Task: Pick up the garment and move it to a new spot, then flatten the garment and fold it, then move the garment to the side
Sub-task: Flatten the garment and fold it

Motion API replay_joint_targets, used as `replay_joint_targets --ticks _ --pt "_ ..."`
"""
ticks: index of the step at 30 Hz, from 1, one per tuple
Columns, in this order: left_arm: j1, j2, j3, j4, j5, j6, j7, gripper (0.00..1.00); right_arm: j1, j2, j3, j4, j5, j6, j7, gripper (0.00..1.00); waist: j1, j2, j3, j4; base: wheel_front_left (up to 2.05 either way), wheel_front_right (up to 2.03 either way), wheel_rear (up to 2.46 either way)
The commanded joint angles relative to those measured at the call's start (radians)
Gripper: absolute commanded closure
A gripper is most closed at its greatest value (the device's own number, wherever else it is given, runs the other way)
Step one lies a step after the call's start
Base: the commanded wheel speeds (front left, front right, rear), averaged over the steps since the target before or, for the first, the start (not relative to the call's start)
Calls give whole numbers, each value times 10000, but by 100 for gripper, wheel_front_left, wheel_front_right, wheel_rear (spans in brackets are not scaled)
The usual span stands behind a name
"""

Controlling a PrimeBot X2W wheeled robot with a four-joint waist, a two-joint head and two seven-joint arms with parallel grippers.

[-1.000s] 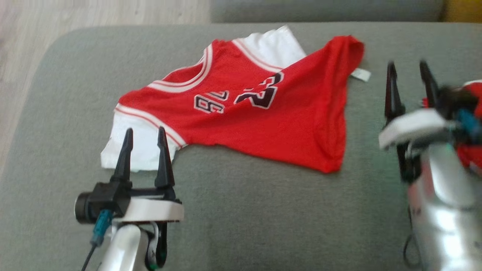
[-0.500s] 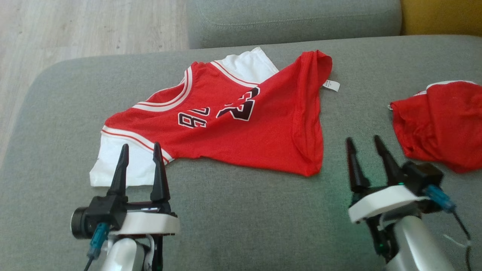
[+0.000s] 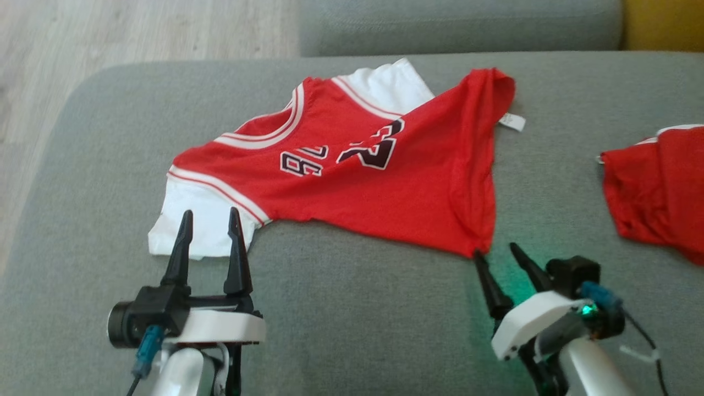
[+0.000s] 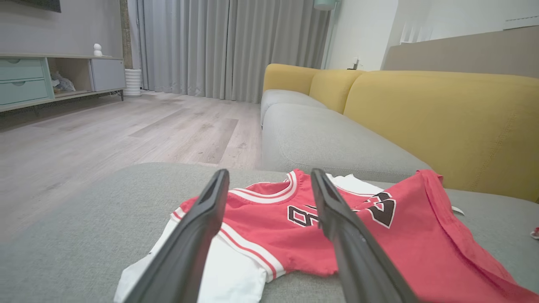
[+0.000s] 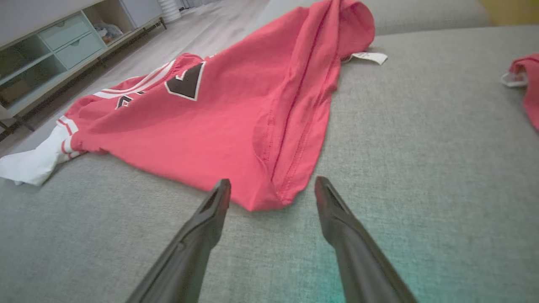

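A red jersey [image 3: 363, 187] with white sleeves and dark numbers lies spread on the grey sofa seat [image 3: 352, 319], its hem folded over at the right. My left gripper [image 3: 210, 216] is open, its tips over the near white sleeve [image 3: 190, 234]. In the left wrist view the jersey [image 4: 294, 235] lies beyond and under the spread fingers [image 4: 198, 227]. My right gripper [image 3: 496, 250] is open, just short of the jersey's near hem corner [image 3: 478, 245]. In the right wrist view that corner [image 5: 265, 198] lies between the two fingertips, with the gripper [image 5: 273, 183] empty.
A second red garment [image 3: 654, 187] lies at the right edge of the seat. A white label [image 3: 511, 122] sticks out from the jersey's far corner. The yellow sofa back [image 4: 442, 122] rises behind; wooden floor [image 3: 110, 33] lies beyond the seat's left edge.
The head camera has shifted. My right gripper has dropped and come left toward the jersey's near hem corner. The left gripper has kept its place at the white sleeve.
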Motion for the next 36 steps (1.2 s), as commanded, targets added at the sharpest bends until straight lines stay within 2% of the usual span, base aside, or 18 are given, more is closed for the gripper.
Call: replay_joint_targets --ticks 1,6,16,17,19,24,32,36 --pt "-369 35 209 -374 -6 -10 -80 0 -535 -23 103 -203 88 -7 -3 0 0 -1 159 141 0 0 0" --pt "-558 35 114 -329 -39 -19 -80 0 -958 -23 -269 671 632 -7 216 0 0 -1 481 390 0 0 0" --pt "-766 35 82 -238 -50 12 -80 0 -1471 -22 640 1701 1554 -7 227 0 0 -1 635 522 0 0 0" --pt "-771 35 91 -230 -45 15 -80 0 -1515 -22 741 1754 1642 -7 200 11 0 -1 633 505 0 0 0" --pt "-771 35 123 -201 -23 17 -80 0 -1619 -22 916 1844 1719 -7 86 100 0 -1 606 457 0 0 0" --pt "-695 35 321 -95 66 6 -80 0 -1909 -22 506 2037 1620 -7 -491 100 0 -1 438 246 0 0 0" --pt "-601 37 571 -13 223 -103 -80 0 -2194 -22 -1700 2237 413 -7 -972 100 0 -1 160 -134 0 0 0" --pt "-564 37 538 98 246 -159 -80 0 -2177 -22 -2192 2062 96 -7 -896 100 0 -1 138 -229 0 0 0"
